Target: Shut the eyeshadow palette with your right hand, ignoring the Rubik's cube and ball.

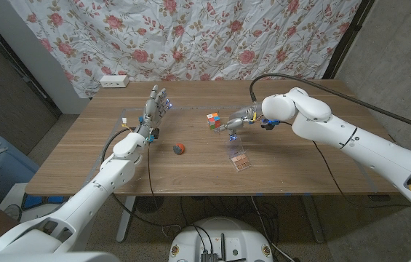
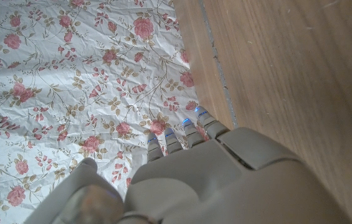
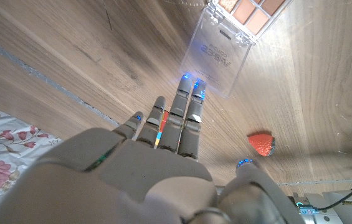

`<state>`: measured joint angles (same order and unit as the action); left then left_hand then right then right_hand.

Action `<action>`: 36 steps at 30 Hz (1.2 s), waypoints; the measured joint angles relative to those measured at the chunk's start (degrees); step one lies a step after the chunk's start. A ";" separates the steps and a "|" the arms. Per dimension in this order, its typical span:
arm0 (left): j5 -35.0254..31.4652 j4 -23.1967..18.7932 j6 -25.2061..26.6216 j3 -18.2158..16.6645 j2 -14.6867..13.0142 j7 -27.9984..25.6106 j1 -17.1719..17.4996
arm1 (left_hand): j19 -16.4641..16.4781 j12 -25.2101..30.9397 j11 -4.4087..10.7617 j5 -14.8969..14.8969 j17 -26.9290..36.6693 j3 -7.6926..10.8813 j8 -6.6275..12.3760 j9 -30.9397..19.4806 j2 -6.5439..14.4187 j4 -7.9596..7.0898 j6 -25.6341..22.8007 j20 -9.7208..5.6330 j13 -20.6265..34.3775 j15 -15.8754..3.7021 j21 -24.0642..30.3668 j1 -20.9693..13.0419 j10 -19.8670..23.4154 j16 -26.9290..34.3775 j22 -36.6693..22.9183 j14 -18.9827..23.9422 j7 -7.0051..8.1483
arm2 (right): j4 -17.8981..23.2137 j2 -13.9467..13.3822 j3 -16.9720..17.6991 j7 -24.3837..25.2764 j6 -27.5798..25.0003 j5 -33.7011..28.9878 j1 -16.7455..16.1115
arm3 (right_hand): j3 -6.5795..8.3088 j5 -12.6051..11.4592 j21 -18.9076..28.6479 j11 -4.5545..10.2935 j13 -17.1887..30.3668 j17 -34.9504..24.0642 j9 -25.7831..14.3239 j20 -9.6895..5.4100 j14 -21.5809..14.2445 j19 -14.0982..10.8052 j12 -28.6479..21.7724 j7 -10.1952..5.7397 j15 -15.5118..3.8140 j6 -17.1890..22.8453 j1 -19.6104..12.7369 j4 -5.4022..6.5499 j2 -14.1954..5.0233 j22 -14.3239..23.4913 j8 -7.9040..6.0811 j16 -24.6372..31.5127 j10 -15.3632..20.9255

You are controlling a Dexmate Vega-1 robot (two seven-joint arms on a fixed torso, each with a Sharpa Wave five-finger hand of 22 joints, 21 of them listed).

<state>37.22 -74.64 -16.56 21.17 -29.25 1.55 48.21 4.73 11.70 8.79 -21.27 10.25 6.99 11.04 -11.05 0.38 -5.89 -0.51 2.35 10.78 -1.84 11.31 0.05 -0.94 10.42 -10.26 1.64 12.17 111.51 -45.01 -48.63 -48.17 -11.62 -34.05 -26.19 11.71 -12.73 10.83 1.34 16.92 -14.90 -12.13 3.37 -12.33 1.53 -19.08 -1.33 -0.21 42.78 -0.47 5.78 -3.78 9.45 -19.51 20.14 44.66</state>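
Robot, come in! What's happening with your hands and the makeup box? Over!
Left robot hand open, idle. Right robot hand open, above the eyeshadow palette, not touching. Palette lid up. Rubik's cube and ball off to the side.

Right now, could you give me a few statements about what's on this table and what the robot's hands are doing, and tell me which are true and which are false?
1. The eyeshadow palette lies open, its clear lid folded back. True.
2. The right hand grips the palette. False: it hovers apart from the palette, fingers spread, holding nothing.
3. The Rubik's cube sits beside the right hand. True.
4. The ball rests inside the palette. False: it sits on the bare table, between the two arms.
5. The left hand holds the cube. False: it holds nothing, fingers raised.
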 measured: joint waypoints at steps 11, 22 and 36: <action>0.00 0.00 0.00 0.00 0.00 0.00 0.00 | 0.00 0.00 0.00 0.00 0.00 0.00 0.00 0.00 0.00 0.00 0.00 0.00 0.00 0.00 0.00 0.00 0.00 0.00 0.00 0.00 0.00 | 0.04 0.15 -0.20 -0.48 -0.52 0.01 0.34 | -0.23 -0.21 0.00 0.37 0.54 0.01 0.00 -0.40 -1.84 -0.40 -0.64 0.30 -0.38 1.95 0.00 0.23 0.00 0.00 -0.89 0.71 2.19; 0.00 0.00 0.00 0.00 0.01 -0.01 0.01 | 0.00 0.00 0.00 0.00 0.00 0.00 0.00 0.00 0.00 0.00 0.00 0.00 0.00 0.00 0.00 0.00 0.00 0.00 0.00 0.00 0.00 | -0.06 0.34 -0.27 -0.60 -0.74 0.41 0.66 | -0.55 -0.44 0.00 0.61 1.07 0.00 0.00 0.01 -2.75 -0.81 -0.87 0.30 -0.72 3.18 0.00 0.55 0.00 0.00 -1.29 1.16 3.67; 0.00 0.00 0.00 0.00 0.01 -0.02 0.00 | 0.00 0.00 0.00 0.00 0.00 0.00 0.00 0.00 0.00 0.00 0.00 0.00 0.00 0.00 0.00 0.00 0.00 0.00 0.00 0.00 0.00 | -0.25 0.30 -0.17 -0.44 -1.02 1.58 0.84 | -0.72 -0.85 0.00 0.71 1.58 0.00 0.01 -0.20 -3.46 -1.84 -0.87 0.19 -0.81 4.51 0.00 0.38 0.00 0.00 -2.12 1.31 4.38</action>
<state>37.22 -74.64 -16.56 21.16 -29.24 1.53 48.20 4.73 11.70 8.79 -21.27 10.25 6.99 11.04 -11.05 0.38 -5.89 -0.51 2.35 10.78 -1.84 11.31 0.05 -0.94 10.42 -10.26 1.64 12.18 111.26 -44.71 -48.80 -48.61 -12.64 -32.47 -25.35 10.99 -13.58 10.83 2.04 18.50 -14.90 -12.12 3.17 -15.79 -0.31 -19.95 -1.14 -1.02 47.29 -0.47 6.16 -3.78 9.45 -21.63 21.46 49.04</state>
